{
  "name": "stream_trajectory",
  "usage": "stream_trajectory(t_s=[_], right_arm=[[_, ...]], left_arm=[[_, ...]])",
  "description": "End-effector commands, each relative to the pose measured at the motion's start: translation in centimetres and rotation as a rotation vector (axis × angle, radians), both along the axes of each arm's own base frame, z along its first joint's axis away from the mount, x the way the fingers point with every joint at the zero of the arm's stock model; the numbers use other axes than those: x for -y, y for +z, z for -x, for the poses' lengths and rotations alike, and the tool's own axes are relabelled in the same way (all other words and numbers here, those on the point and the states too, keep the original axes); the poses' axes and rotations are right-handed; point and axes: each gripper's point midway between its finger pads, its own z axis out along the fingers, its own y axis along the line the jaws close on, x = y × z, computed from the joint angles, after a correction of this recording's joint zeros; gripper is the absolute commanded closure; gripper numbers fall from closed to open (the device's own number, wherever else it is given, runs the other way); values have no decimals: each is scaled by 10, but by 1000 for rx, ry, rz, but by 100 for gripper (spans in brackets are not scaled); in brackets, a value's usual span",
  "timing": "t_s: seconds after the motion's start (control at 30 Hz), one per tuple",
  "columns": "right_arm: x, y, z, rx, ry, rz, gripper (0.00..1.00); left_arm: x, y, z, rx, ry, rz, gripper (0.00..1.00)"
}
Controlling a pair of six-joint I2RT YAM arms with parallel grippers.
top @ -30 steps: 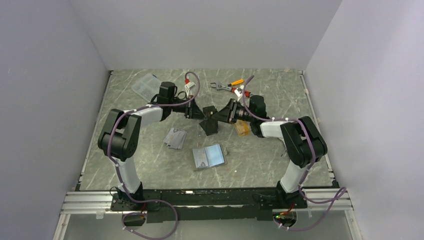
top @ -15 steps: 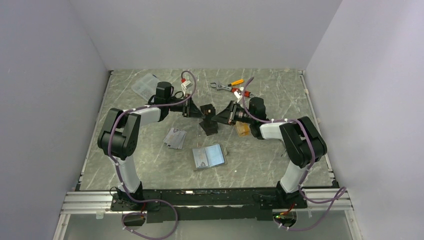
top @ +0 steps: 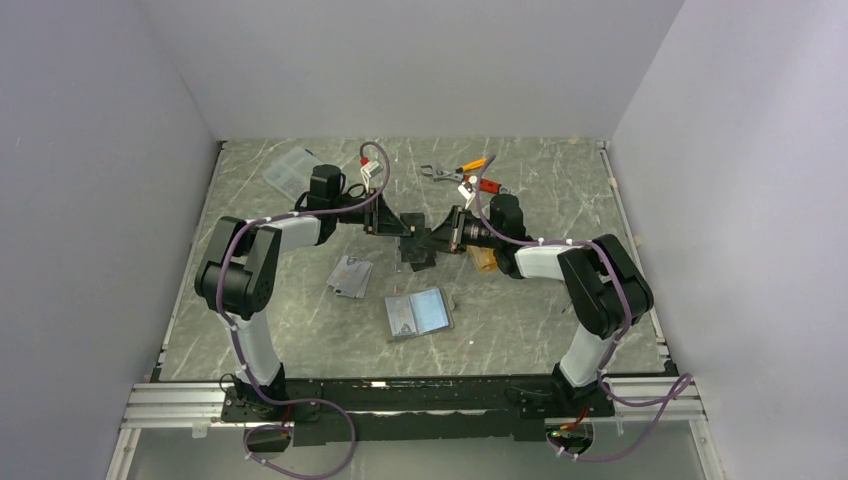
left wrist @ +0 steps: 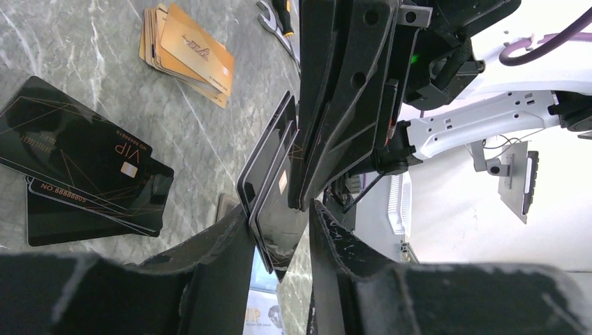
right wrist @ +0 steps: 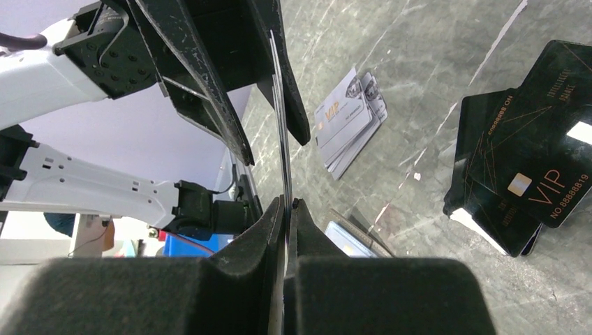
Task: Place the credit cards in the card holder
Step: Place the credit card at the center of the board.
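Observation:
Held upright above the table, a few black credit cards [left wrist: 276,188] stand between the two grippers. My right gripper [right wrist: 286,202] [top: 447,234] is shut on them, seen edge-on in the right wrist view. My left gripper [left wrist: 280,209] [top: 397,222] is open, its fingers either side of the same cards. More black cards [left wrist: 77,160] [right wrist: 530,167] lie on the table, as do orange-gold cards [left wrist: 188,52] [top: 485,258] and silvery-grey cards [right wrist: 349,118] [top: 350,276]. The card holder [top: 418,313] lies open nearer the arm bases, showing its blue-grey lining.
A clear plastic compartment box [top: 290,170] sits at the back left. An orange-handled wrench and pliers [top: 462,175] lie at the back centre. Both arms reach inward and meet over the middle of the marble-patterned table [top: 560,330].
My right gripper has shut on the black cards and shifted slightly left. My left gripper's jaws, shut on the cards before, have come apart.

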Motion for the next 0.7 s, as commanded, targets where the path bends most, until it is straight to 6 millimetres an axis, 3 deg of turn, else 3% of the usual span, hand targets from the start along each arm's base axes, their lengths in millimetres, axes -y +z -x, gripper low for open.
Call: stream_trajectory(t_s=[0.0,0.67], right_arm=[[-1,14,3,65,23,10,100],[-5,-3,15,58,121,68,100]], left_arm=[[2,36,6,119,-50,64,62],[3,51,-11,120,-98,137,69]])
